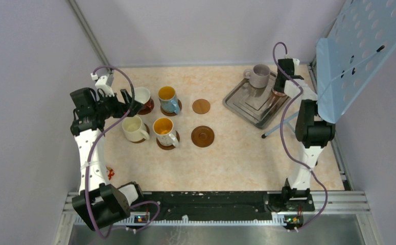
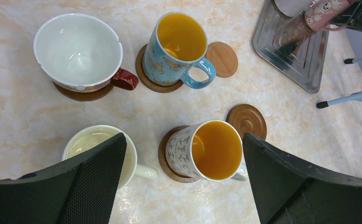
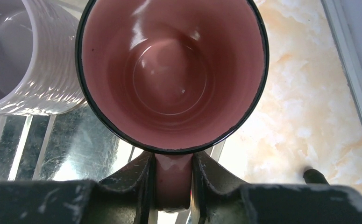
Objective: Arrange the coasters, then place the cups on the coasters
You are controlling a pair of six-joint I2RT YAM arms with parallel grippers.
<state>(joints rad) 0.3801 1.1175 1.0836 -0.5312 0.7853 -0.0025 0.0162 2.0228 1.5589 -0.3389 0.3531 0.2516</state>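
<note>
Looking down from above, four mugs already sit on coasters at the left of the table: the red-handled mug, the blue mug, the cream mug and the patterned mug. Just to their right lie the light coaster and the dark coaster, both bare, so two places are left to fill. The last two mugs are at the metal tray on the far right. The lilac mug stands free there, and the right gripper reaches down just beside it. The left gripper hangs by the red-handled mug, well apart from the other arm.

From the right wrist, the pink mug is upright next to the lilac one, at the tray's edge; whether its base rests on the metal I cannot tell. The fingers press against either side of its handle in a narrow grip. Taking the handle likely keeps the mug level and leaves its base free for setting down on a coaster.

From the left wrist, the fingers are spread wide and hold nothing, with the four mugs below. The bare coasters lie on the side nearest the tray, which I judge makes a short carry for the pink mug.
</note>
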